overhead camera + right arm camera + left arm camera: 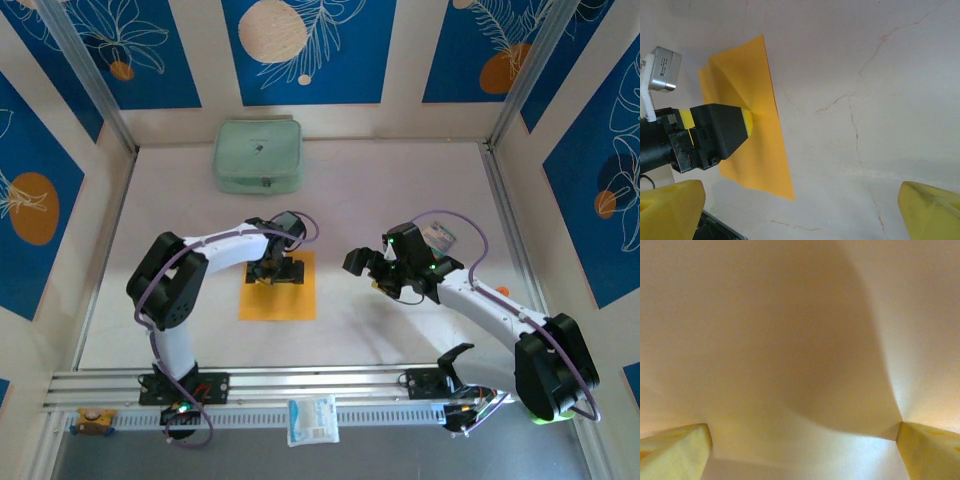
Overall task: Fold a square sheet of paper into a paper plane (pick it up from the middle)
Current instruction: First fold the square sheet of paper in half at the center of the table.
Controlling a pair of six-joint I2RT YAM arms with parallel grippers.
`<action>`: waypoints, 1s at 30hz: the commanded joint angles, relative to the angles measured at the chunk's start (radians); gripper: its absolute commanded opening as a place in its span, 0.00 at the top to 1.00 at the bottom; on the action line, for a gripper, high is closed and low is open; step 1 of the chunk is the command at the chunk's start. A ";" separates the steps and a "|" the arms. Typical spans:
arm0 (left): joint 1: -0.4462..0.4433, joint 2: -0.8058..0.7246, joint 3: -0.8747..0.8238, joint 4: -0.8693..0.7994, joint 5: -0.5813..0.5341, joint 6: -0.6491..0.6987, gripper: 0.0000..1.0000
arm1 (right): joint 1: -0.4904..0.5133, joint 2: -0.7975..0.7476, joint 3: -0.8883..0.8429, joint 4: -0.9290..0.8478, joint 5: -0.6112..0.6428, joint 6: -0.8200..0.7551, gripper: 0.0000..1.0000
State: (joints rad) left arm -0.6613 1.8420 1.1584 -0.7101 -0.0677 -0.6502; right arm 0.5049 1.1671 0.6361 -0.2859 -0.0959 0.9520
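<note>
The square sheet of paper [279, 303] lay on the table [400, 190], on the near side of the pale green pouch [258, 155], almost straight in front of it and well apart from it. The left gripper [277, 272] stood on the sheet's middle with its jaws wide, both yellow fingertips [675, 452] touching the paper. The paper bowed up in a soft hump between them, and in the right wrist view creases ran out from one tip. The right gripper [366, 272] hung nearer than the pouch and off to its right, jaws also wide and holding nothing, its fingertips [930, 212] over bare table, apart from the sheet. A white-and-blue packet [312, 420] lay far to the pouch's near side, past the sheet.
</note>
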 commanded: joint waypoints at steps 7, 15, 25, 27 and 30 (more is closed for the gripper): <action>0.003 0.035 -0.039 0.013 0.035 -0.008 0.09 | 0.009 -0.007 0.032 -0.024 0.005 0.015 0.01; -0.012 -0.039 -0.061 0.094 0.061 0.020 0.28 | 0.005 -0.006 0.046 -0.062 0.036 0.003 0.01; -0.015 -0.119 -0.099 0.185 0.123 0.029 0.53 | 0.000 -0.024 0.037 -0.052 0.045 0.008 0.00; -0.015 -0.138 -0.106 0.202 0.131 0.023 0.54 | -0.003 -0.028 0.042 -0.068 0.046 0.004 0.01; -0.014 -0.158 -0.096 0.205 0.143 0.023 0.55 | -0.008 -0.037 0.041 -0.077 0.052 0.003 0.02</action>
State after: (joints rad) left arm -0.6708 1.7248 1.0603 -0.5304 0.0387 -0.6273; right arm 0.5026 1.1538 0.6601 -0.3298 -0.0566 0.9512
